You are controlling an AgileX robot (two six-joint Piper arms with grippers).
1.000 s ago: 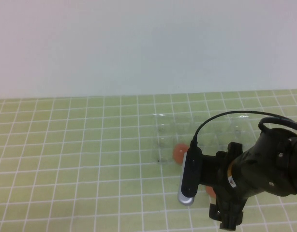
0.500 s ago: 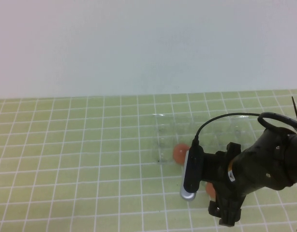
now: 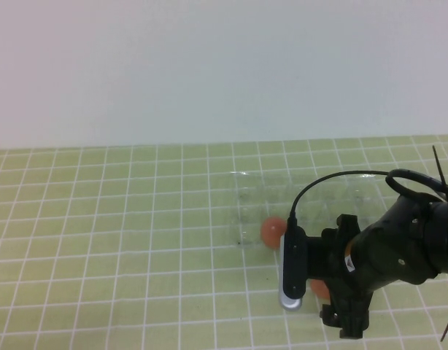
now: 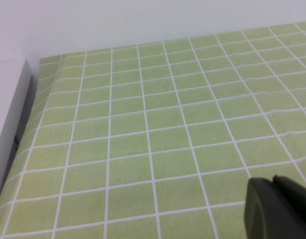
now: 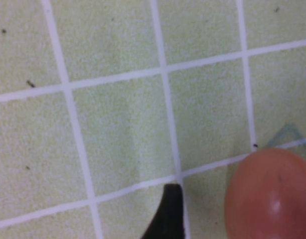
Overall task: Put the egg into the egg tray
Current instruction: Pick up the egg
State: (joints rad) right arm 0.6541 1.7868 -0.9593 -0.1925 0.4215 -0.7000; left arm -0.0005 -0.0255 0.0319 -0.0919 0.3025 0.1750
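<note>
The egg (image 3: 318, 289) lies on the green checked cloth just in front of the clear egg tray (image 3: 311, 191), mostly hidden under my right arm. My right gripper (image 3: 327, 297) points down over it. In the right wrist view the egg (image 5: 270, 196) is large and close, with one dark fingertip (image 5: 168, 211) beside it and a gap between them; the other finger is out of frame. The twin egg (image 3: 271, 231) sits in the tray's near row, second cup from the left. My left gripper (image 4: 273, 182) is shut and empty over bare cloth, and is not in the high view.
A blue mark on the cloth (image 5: 288, 133) shows past the egg in the right wrist view. The cloth's edge and a white wall (image 4: 8, 124) lie beside the left gripper. A black cable (image 3: 341, 179) arcs over the tray from the right arm.
My right arm has shifted slightly right and lower over the egg. Neither egg has moved.
</note>
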